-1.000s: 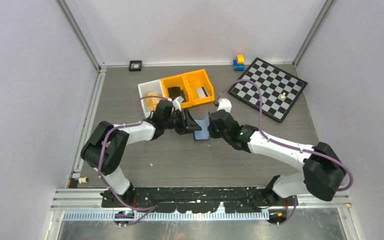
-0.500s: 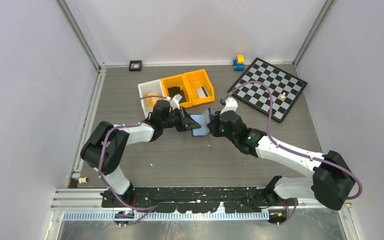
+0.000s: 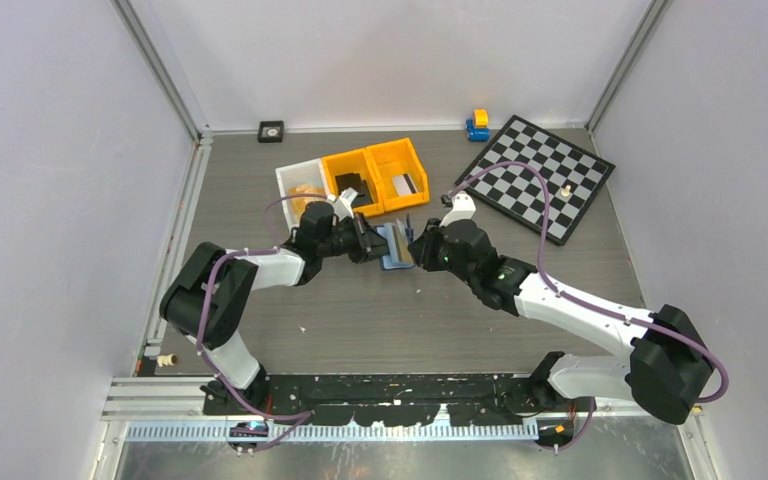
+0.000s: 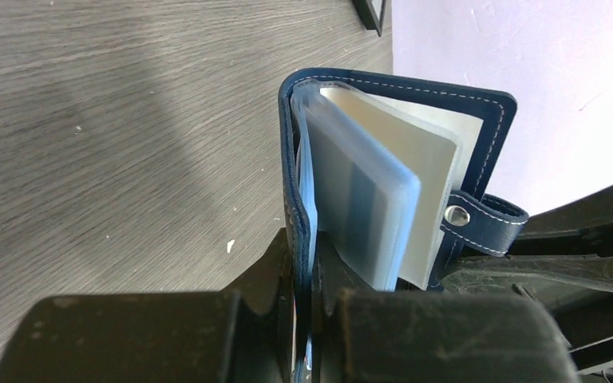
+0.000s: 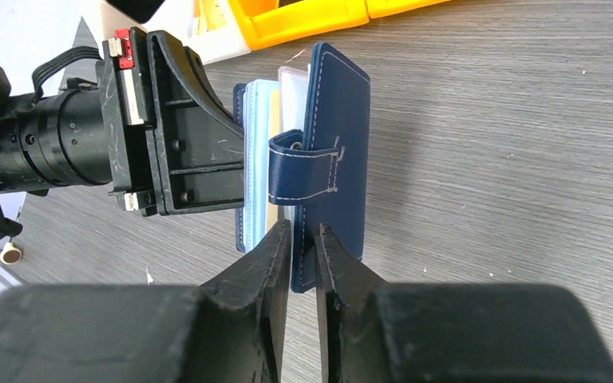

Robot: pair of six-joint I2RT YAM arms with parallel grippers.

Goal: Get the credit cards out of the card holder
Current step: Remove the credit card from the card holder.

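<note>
The navy card holder (image 3: 393, 245) stands on edge above the table, half open, held between both grippers. My left gripper (image 3: 373, 243) is shut on its left cover (image 4: 295, 159), the fingertips (image 4: 307, 271) pinching the navy leather. Clear blue-grey sleeves (image 4: 359, 207) fan out beside that cover. My right gripper (image 3: 416, 246) has its jaws (image 5: 303, 233) narrowly closed around the lower edge of the other cover (image 5: 339, 120), below the snap tab (image 5: 303, 171). A tan credit card's edge (image 5: 274, 144) shows between the sleeves. No other card is clearly visible.
Two orange bins (image 3: 375, 175) and a white bin (image 3: 295, 185) sit just behind the grippers. A chessboard (image 3: 538, 175) lies at the back right, with a blue and yellow toy (image 3: 477, 124) beside it. A small black square (image 3: 271, 130) rests by the back wall.
The left gripper has closed on the holder's left cover. The holder was lifted higher above the table, more folded, a little further back; the right gripper moved with it.
</note>
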